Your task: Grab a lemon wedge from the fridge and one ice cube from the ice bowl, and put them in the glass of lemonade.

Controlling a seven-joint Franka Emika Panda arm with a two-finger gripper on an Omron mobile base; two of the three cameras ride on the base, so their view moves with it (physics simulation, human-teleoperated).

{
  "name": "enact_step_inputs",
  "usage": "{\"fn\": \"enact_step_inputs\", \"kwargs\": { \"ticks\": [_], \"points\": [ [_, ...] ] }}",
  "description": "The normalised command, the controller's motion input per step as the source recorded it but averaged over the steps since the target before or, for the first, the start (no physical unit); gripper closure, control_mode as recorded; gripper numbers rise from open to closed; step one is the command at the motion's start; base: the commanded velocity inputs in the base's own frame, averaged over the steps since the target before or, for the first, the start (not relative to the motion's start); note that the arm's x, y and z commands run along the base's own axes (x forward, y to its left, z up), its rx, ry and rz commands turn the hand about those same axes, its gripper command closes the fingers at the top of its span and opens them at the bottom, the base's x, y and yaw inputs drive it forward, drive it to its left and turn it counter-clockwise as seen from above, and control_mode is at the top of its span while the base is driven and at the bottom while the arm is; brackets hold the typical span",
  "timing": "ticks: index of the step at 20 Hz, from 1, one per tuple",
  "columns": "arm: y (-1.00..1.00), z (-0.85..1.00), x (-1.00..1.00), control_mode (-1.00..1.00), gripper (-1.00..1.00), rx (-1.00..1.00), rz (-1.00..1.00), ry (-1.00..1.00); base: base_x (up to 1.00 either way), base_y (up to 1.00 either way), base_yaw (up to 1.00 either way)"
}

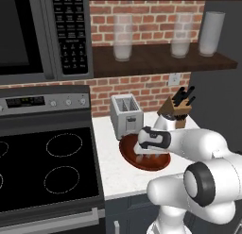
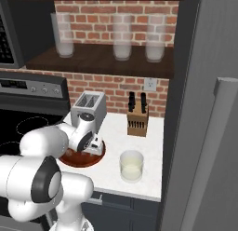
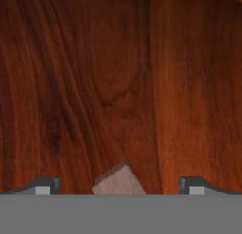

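Glossy reddish wood ice bowl (image 3: 118, 77), translucent pale ice cube (image 3: 118, 181)

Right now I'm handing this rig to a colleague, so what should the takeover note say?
Gripper: open, down inside the ice bowl, its finger tips either side of the ice cube, not closed on it.
Ice bowl: on the counter in front of the toaster.
Glass of lemonade: on the counter right of the bowl, near the front edge; no lemon wedge or ice seen in it.
Fridge: at the right.
Done: reach to the cube.
Left: grasp the cube, drop it in the glass, fetch the wedge.
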Motion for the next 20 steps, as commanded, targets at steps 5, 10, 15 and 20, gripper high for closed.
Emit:
{"fn": "enact_step_inputs", "kwargs": {
  "ticks": [5,10,15,20],
  "points": [
    [0.00,-0.10,0.00,-1.00,-1.00,0.00,0.00,0.00,0.00,0.00,0.00],
    [0.00,0.00,0.00,-1.00,-1.00,0.00,0.00,0.00,0.00,0.00,0.00],
    [0.00,0.00,0.00,-1.00,-1.00,0.00,0.00,0.00,0.00,0.00,0.00],
    [0.00,0.00,0.00,-1.00,1.00,0.00,0.00,0.00,0.00,0.00,0.00]
  ]
}}
